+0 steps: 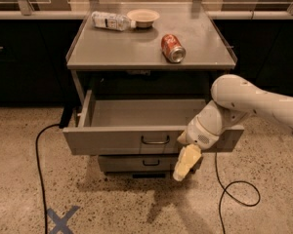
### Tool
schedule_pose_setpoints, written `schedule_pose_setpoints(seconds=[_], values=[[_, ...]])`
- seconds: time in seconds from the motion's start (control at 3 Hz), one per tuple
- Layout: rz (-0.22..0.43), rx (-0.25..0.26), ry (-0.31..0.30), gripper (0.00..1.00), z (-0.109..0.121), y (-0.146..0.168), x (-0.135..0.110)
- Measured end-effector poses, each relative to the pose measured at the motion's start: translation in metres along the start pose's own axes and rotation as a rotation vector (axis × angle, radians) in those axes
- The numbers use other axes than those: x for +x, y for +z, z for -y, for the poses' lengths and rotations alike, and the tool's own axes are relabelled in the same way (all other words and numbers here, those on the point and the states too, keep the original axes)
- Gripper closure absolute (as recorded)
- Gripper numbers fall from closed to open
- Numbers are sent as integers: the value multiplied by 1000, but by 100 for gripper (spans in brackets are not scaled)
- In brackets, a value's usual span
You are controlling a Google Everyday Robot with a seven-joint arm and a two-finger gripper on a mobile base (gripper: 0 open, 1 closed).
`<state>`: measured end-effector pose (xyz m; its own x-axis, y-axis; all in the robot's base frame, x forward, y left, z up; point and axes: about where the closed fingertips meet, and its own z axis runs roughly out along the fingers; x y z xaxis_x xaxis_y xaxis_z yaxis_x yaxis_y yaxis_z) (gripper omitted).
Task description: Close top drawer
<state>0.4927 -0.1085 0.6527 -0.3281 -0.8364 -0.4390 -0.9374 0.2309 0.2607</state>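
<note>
The floor [263,145] is speckled terrazzo in beige and brown, with a blue taped cross [61,221] near the lower left and thin black cables, one [39,169] curving along the left and another [239,196] looping on the right. Dark cupboard fronts [24,62] run along the back under a pale counter edge. In the middle stands a grey metal cabinet with a flat, slightly shiny top [136,48]. On that top a clear plastic bottle [111,21] lies on its side at the back, just beside a shallow pale bowl [143,17], and a red drink can [173,48] lies on its side toward the right. The top drawer [112,141] is pulled well out, its wide shallow tray bare inside and its flat front carrying a small dark wire handle [155,141] at the centre. A narrower drawer [132,163] sits below it, slightly out. The smooth, rounded white arm [254,101] reaches in from the right. Its cream-coloured gripper [178,175] hangs pointing down before the drawer front, right of the handle, holding nothing visible. It is fully open.
</note>
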Motion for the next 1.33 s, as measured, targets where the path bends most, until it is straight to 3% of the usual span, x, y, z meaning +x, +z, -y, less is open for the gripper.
schedule_pose_setpoints(seconds=[0.33,0.67,1.0,1.33], values=[[7,-9,11,0,34,-2,-14],[19,16,-3,0,52,-7,-27],[41,49,-41,0,52,-12,-37],[33,4,-135,0,9,-2,-40]])
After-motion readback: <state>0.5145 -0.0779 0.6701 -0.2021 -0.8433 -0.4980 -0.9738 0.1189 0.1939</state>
